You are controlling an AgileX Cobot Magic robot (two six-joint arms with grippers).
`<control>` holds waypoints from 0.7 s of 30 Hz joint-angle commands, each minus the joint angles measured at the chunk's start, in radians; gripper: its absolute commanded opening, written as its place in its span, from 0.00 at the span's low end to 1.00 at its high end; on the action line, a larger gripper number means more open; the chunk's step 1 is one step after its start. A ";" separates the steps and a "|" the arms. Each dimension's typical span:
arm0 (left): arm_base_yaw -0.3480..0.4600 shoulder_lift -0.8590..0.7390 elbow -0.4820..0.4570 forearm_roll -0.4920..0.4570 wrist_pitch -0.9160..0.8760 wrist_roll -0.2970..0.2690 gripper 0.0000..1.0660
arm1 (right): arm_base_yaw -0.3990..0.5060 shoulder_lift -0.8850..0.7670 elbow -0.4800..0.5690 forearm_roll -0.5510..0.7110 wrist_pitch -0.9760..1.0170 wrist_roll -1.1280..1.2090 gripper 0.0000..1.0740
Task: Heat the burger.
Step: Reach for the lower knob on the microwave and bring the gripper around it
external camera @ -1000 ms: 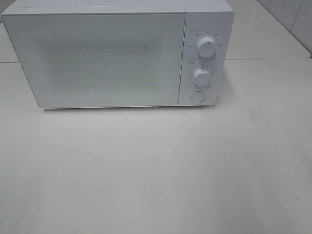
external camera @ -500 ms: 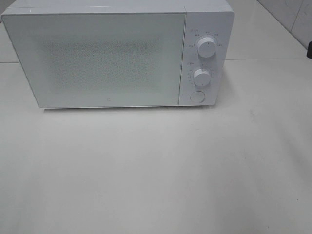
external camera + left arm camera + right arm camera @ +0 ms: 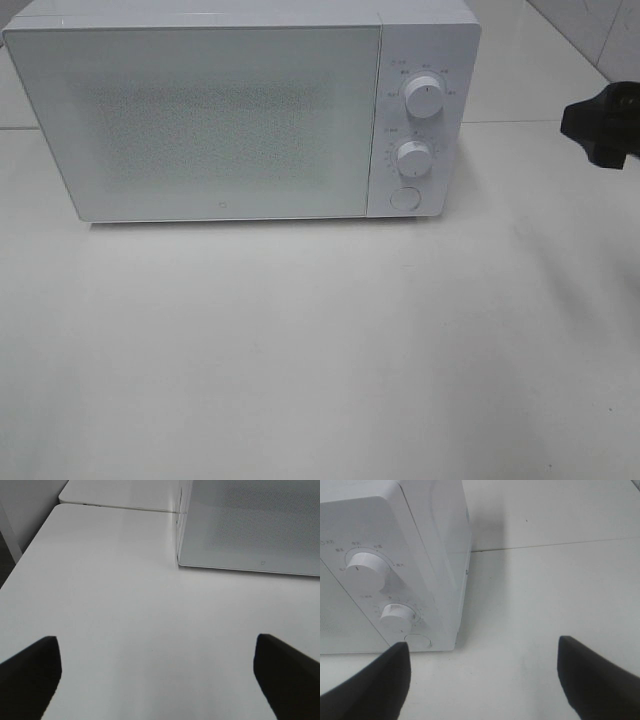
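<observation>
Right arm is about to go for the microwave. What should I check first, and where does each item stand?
1. The microwave door open for loading: not ok, it is shut.
2. The burger located: cannot tell, no view shows it.
3. The right end effector open and empty: ok, jaws wide apart, nothing between them.
4. The left end effector open and empty: ok, it hangs over bare table.
5. The round button on the microwave front reachable: ok, nothing shows between it and the right end effector.
</observation>
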 commanded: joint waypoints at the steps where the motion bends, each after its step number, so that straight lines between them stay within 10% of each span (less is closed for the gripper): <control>1: 0.004 -0.021 0.003 -0.005 -0.008 -0.002 0.96 | -0.004 0.039 0.073 0.057 -0.220 -0.034 0.71; 13: 0.004 -0.021 0.003 -0.005 -0.008 -0.002 0.96 | 0.035 0.136 0.204 0.354 -0.569 -0.291 0.71; 21: 0.004 -0.021 0.003 -0.005 -0.008 -0.002 0.96 | 0.299 0.290 0.230 0.688 -0.819 -0.530 0.71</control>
